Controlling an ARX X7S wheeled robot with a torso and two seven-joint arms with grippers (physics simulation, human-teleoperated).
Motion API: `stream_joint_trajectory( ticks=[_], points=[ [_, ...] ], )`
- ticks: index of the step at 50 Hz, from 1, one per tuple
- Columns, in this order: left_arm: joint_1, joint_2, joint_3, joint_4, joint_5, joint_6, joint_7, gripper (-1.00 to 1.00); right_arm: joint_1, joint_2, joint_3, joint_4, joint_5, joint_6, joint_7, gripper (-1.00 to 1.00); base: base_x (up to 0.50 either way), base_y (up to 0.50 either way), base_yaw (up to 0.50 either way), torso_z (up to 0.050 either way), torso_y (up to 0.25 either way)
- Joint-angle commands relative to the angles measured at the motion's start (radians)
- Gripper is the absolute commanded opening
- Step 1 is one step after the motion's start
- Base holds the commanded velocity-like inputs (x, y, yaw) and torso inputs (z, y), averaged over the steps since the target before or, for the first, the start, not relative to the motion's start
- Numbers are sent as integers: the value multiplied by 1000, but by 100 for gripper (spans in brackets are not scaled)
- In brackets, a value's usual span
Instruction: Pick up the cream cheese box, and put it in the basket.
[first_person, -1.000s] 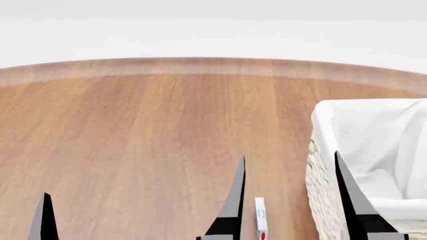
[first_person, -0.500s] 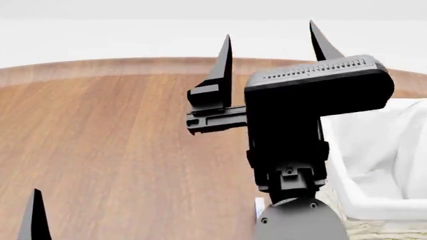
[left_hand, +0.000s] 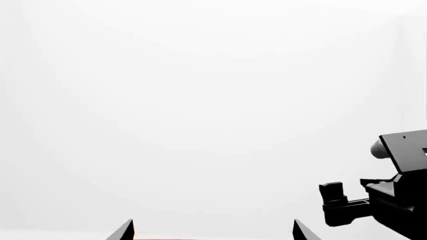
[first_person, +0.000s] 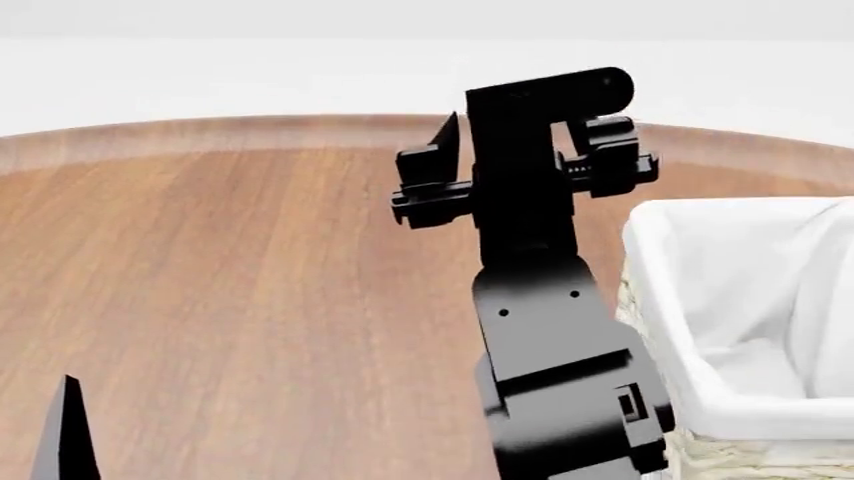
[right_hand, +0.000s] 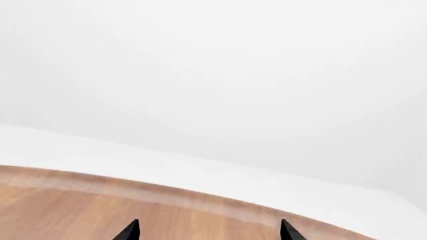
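The cream cheese box is hidden; my right arm (first_person: 561, 390) stands in front of the spot beside the basket. The basket (first_person: 667, 330), cream wicker with a white cloth lining, stands at the right on the wooden table (first_person: 240, 280). My right gripper (first_person: 523, 150) is raised above the table's middle, left of the basket, pointing toward the far edge. In the right wrist view the right gripper (right_hand: 208, 231) is open with nothing between its tips. My left gripper (left_hand: 213, 232) is open and empty; one of its fingertips (first_person: 64, 440) shows at the bottom left of the head view.
The table's curved far edge (first_person: 400, 130) meets a white background. My right arm also shows in the left wrist view (left_hand: 393, 195), off to one side of the left gripper. The basket's lining (first_person: 774, 290) sags inward.
My right arm has risen from the bottom of the head view and turned its gripper toward the far edge. It now covers the box that showed beside the basket. The left fingertip shifted slightly left.
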Motion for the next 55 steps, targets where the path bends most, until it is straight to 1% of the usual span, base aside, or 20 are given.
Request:
stream_joint_trajectory(
  ticks=[1,11,16,22,28,43,55],
  points=[
    [-5,-3,8,4,-4,-4,-7,100,69,-55,-37,369,26,-175,-3,100,0,0,0,0,0],
    [-3,-6,11,-3,-1,8,-10,100,99,-61,-136,569,124,-288,15,100,0,0,0,0,0],
    [-5,-7,9,-13,1,13,-14,100,123,-63,-263,729,252,-396,25,100,0,0,0,0,0],
    [-5,-7,9,-14,9,10,-24,100,136,-63,-389,816,384,-454,30,100,0,0,0,0,0],
    [-11,-3,13,-21,25,-16,-44,100,133,-62,-455,852,452,-487,35,100,0,0,0,0,0],
    [-11,-5,21,-39,12,-21,-49,100,67,-62,-525,892,498,-544,42,100,0,0,0,0,0],
    [-12,-9,23,-43,-1,-17,-50,100,16,-63,-493,894,451,-537,40,100,0,0,0,0,0]
  ],
)
